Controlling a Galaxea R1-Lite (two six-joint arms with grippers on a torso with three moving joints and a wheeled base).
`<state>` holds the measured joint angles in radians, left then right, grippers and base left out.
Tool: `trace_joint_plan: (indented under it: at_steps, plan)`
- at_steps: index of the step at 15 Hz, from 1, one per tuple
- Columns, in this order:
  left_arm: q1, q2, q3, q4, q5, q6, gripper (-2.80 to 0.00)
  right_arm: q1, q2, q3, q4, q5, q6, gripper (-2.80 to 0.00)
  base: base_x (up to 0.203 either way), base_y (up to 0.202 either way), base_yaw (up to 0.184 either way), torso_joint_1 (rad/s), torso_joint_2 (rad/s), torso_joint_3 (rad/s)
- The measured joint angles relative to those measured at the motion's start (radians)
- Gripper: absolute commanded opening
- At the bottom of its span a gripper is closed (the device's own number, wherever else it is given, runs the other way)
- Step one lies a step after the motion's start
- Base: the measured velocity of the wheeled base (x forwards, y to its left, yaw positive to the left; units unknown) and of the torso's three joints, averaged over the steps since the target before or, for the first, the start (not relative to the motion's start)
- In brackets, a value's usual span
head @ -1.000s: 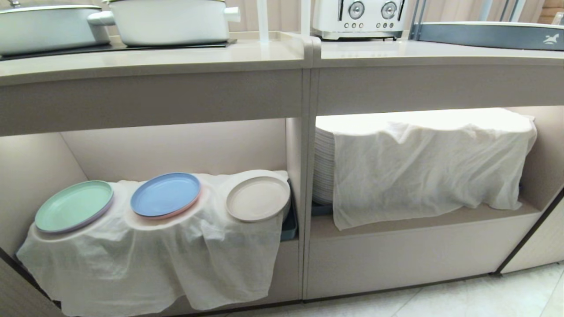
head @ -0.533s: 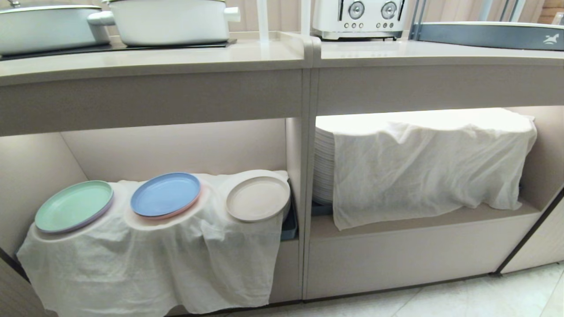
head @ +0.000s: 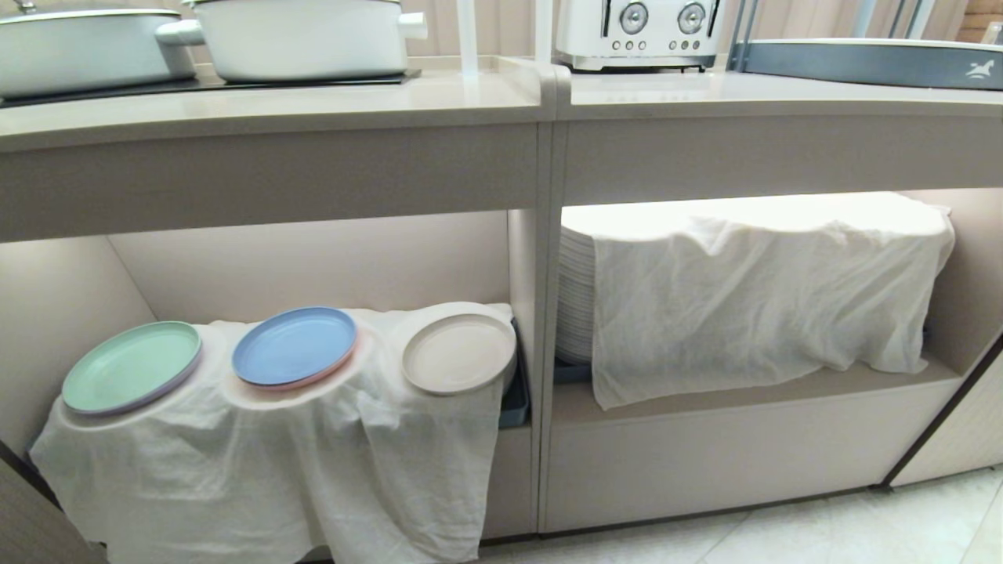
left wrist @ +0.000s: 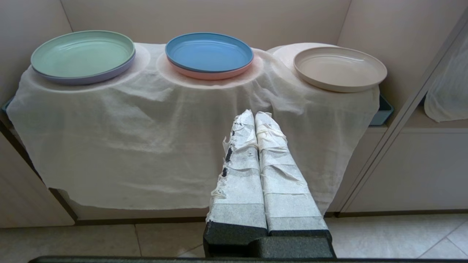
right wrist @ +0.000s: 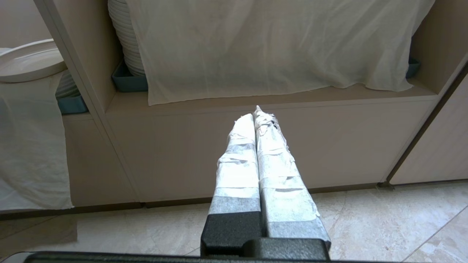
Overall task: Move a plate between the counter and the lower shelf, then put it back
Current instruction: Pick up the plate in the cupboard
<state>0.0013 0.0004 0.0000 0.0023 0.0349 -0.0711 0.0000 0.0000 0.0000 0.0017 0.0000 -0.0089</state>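
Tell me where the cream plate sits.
Head view: the plate rests on the cloth in the lower shelf's right end, beside the blue plate.

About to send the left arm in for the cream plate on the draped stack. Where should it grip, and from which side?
Grip the cream plate by its low raised rim at the front edge, coming in level from the open front of the lower shelf. It lies flat on the white cloth, its front rim slightly overhanging, so one finger could probably slip beneath.

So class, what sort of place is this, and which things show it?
Probably a kitchen or a catering area: pots on a hob, a toaster on the counter, and cloth-covered plate stacks below.
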Motion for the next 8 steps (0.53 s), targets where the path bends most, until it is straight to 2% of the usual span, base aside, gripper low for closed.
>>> trace_joint_plan:
  at_steps: [8]
  plan:
    - [0.000, 0.000, 0.000, 0.001, 0.000, 0.001, -2.80, 0.000, 0.000, 0.000, 0.000, 0.000, 0.000, -2.80, 0.000, 0.000, 0.000, 0.000, 0.00, 0.000]
